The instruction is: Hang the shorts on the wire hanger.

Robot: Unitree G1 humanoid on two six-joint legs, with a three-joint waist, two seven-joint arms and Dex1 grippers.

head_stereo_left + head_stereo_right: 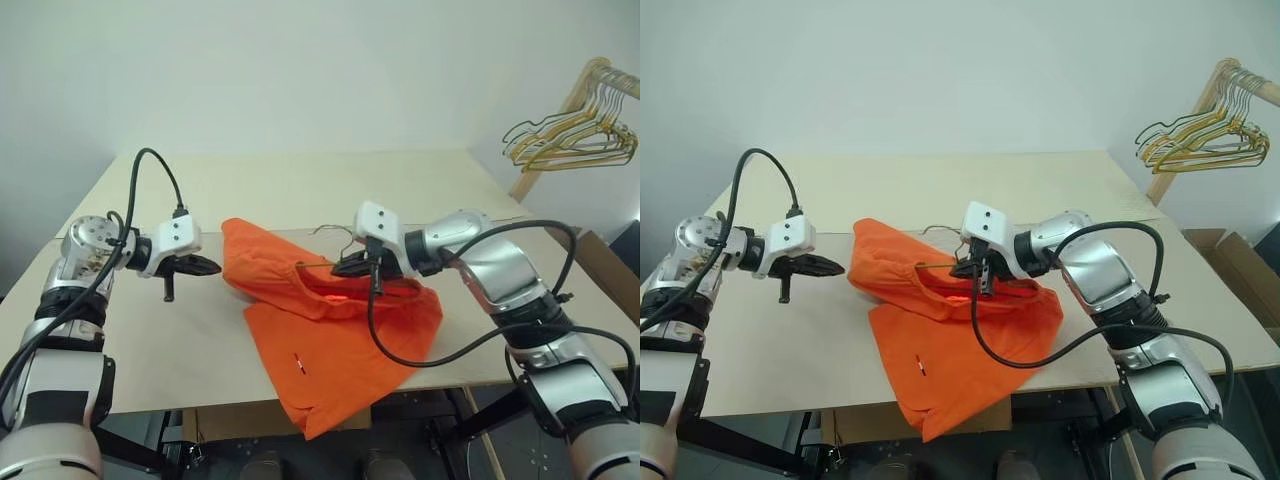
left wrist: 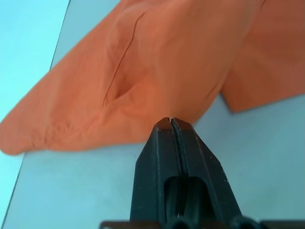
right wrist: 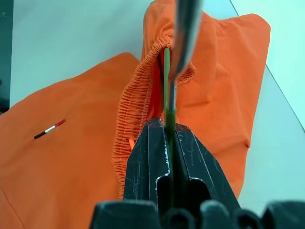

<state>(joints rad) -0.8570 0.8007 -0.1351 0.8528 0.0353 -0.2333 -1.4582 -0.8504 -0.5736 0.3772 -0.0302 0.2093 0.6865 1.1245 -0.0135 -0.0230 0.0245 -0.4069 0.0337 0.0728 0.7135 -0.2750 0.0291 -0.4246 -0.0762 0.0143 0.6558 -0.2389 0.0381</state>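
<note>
The right gripper (image 3: 167, 125) is clamped on the wire hanger (image 3: 166, 71), whose wire runs ahead into the waistband of the orange shorts (image 1: 330, 340) on the bench (image 1: 200, 340). The left gripper (image 1: 208, 265), closed and empty, hovers just beside the shorts.

Inspector: What sort of premises?

Assessor: A plain test room or lab. A bare white wall (image 1: 300, 70) fills the top of the frame; a flat beige table (image 1: 300, 185) sits centre.

Inspector: Anything else?

Assessor: At upper right, wire hangers (image 1: 575, 135) on a wooden rack (image 1: 560, 120); a cardboard box (image 1: 610, 265) at right.
</note>
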